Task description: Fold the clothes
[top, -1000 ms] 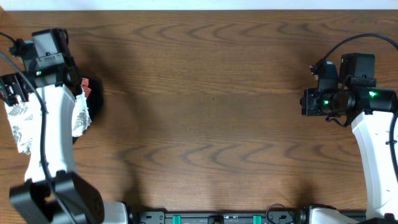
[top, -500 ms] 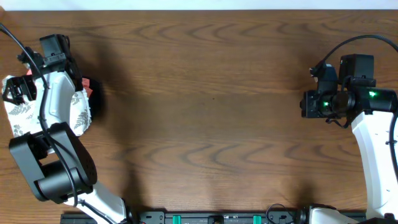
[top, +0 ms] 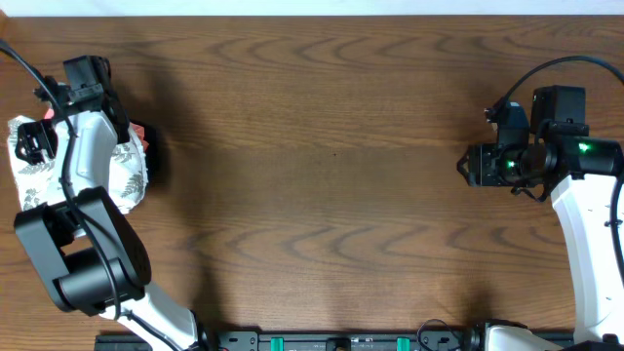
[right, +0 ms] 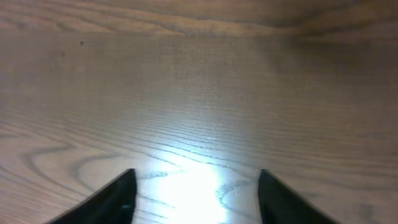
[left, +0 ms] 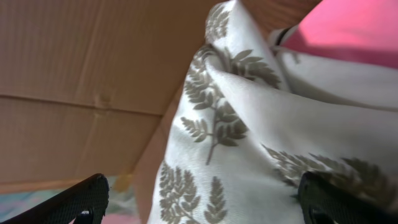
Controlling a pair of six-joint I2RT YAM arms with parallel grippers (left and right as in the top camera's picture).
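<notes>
My left end effector (left: 208, 202) gapes wide, empty; the clothes (left: 249, 130) just ahead look thin, limp, so I'd pinch a folded edge. Right end effector (right: 196, 193) parted, holding nothing.

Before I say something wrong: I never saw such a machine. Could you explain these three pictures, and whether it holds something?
These are two white robot arms, each with a black two-finger hand, at a brown wooden table. The wide picture looks down from above. The other two come from a camera on each wrist; the dark tips at the bottom are that hand's own fingers. The left hand is open, close to a thin white fabric garment printed with grey fern leaves, lying at the table's left edge beside something salmon-pink. The right hand is open over bare wood. Neither grips anything.
</notes>
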